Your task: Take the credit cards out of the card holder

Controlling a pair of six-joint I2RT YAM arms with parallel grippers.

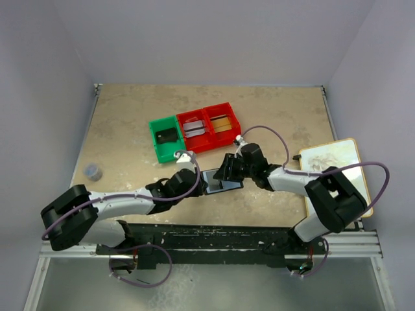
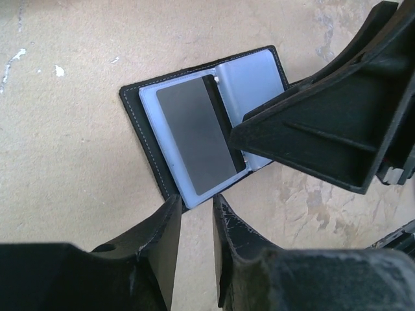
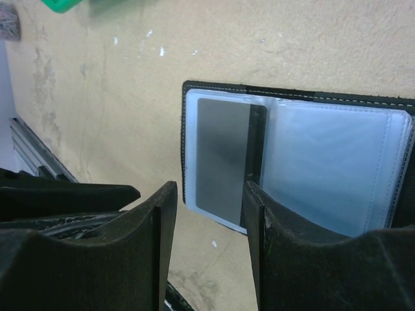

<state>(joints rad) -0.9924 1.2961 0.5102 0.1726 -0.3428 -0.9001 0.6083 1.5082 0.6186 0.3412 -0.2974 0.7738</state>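
The card holder [image 1: 221,181] lies open and flat on the table between my two grippers. Its pale blue sleeves face up inside the black cover [image 2: 138,120]. A silver-grey credit card [image 2: 194,138] sits in the sleeve on one half [image 3: 220,159]; the other half's sleeve [image 3: 334,165] looks empty. My left gripper [image 2: 196,204] hovers at the holder's corner, jaws a little apart, nothing between them. My right gripper [image 3: 209,191] is open over the card's end, one fingertip [image 3: 254,194] at the spine. Other credit cards lie in the bins: black [image 1: 166,135], silver [image 1: 194,127], gold [image 1: 222,122].
A green bin [image 1: 155,144] and two red bins [image 1: 209,116] stand in a row behind the holder. A small grey object [image 1: 94,171] lies at the left. A pale framed board [image 1: 334,157] rests at the right edge. My right gripper's body [image 2: 324,129] crowds the left wrist view.
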